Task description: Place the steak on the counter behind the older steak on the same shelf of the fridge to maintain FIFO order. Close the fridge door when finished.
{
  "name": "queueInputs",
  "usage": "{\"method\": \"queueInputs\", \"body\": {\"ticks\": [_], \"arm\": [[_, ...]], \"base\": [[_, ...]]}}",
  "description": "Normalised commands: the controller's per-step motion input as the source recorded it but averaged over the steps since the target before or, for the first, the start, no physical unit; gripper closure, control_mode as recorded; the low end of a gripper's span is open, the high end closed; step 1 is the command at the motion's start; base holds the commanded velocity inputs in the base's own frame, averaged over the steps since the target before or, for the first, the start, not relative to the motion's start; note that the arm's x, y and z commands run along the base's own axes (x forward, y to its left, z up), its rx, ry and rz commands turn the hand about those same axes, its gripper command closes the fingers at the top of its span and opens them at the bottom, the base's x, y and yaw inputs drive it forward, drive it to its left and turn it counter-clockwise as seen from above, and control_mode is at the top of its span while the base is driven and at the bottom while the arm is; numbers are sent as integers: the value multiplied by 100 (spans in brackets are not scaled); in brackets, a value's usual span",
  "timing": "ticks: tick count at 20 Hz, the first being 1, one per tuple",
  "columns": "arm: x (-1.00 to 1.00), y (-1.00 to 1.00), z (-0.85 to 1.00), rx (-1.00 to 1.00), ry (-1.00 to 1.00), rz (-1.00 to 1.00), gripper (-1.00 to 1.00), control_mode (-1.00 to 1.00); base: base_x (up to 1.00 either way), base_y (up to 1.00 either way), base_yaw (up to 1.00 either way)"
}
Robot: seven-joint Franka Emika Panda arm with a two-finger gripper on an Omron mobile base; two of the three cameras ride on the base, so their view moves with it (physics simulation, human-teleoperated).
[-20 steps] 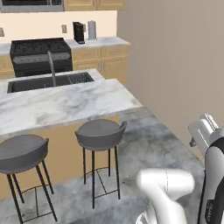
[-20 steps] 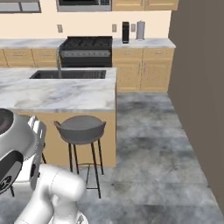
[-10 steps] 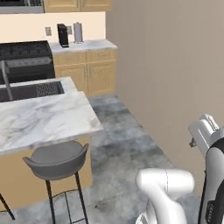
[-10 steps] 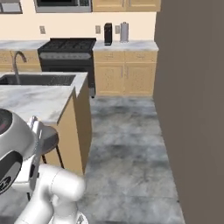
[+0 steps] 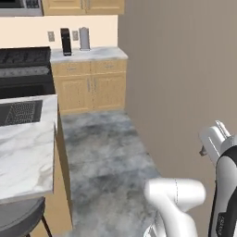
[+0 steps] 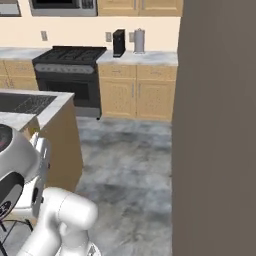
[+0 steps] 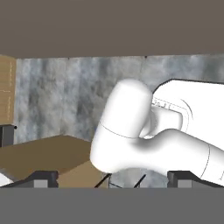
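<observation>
I am a white robot arm on a driving base, in a rendered kitchen with a grey mottled stone floor (image 5: 109, 152).

From the left base view, a marbled island counter (image 5: 25, 152) fills the lower left, with a dark sink basin (image 5: 21, 112) sunk into it and a grey stool seat (image 5: 21, 221) below its edge. A beige wall (image 5: 180, 78) runs down the right side. At the back, a marbled counter (image 5: 90, 54) on light wooden cabinets (image 5: 90, 90) carries a black upright appliance (image 5: 66, 41) and a grey canister (image 5: 84, 38), just beside each other. What the canister holds I cannot tell.

The right base view adds what the left one crops — the whole black stove (image 6: 70, 75) with its oven front, and the underside of a microwave (image 6: 62, 6) above it. The same black appliance (image 6: 118, 43) and canister (image 6: 139, 41) stand on the back counter (image 6: 142, 57). A tall dark grey-brown panel (image 6: 215, 130) takes up the right side; I cannot tell whether it is the fridge.

My hand view looks down across my own body to the floor and a strip of brown wood (image 7: 43, 153). My two dark fingertips (image 7: 41, 178) sit far apart at the bottom corners, so my gripper (image 7: 111, 180) is released, with nothing between the tips.

The steak is not something I can locate in these views. No writing or brand is legible anywhere.
</observation>
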Motion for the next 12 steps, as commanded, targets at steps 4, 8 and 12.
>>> {"method": "queueInputs", "body": {"ticks": [4,8,12], "arm": [[0,0,0,0,0,0,-100,100],[0,0,0,0,0,0,-100,100],[0,0,0,0,0,0,-100,100]], "base": [[100,-77,34],[100,-60,41],[100,-46,45]]}}
